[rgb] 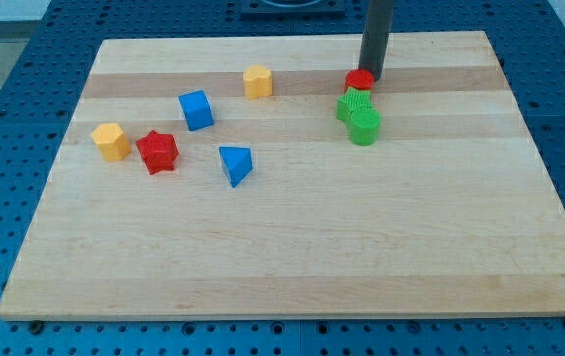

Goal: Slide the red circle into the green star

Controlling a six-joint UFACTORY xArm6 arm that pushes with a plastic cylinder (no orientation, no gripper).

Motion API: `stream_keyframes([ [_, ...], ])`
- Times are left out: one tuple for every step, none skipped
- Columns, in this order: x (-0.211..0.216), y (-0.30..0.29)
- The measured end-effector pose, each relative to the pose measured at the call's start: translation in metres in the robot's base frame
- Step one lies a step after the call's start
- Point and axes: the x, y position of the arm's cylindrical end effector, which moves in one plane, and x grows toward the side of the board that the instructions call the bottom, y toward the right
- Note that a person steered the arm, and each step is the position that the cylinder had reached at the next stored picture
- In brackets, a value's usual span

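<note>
My tip [373, 77] — the bare end of the dark rod, holding nothing — rests against the small red circle block [359, 80] near the wooden board's [292, 257] top. Just below, touching it, sits the green star block [354, 105], with a green round block [365, 127] pressed beneath — the other blocks lie well left.

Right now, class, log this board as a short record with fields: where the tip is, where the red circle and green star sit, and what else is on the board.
tip: my tip at the red circle's right edge
red circle: touching the green star's top
green star: with a green cylinder against its lower side
left group: yellow and, blue cube, red star, blue triangle
</note>
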Motion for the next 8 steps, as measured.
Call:
stream_keyframes([
  [0.001,-0.004],
  [0.001,-0.01],
  [0.001,-0.011],
  [-0.003,-0.011],
  [-0.027,-0.018],
  [-0.047,-0.023],
  [-0.059,-0.023],
  [-0.068,-0.023],
])
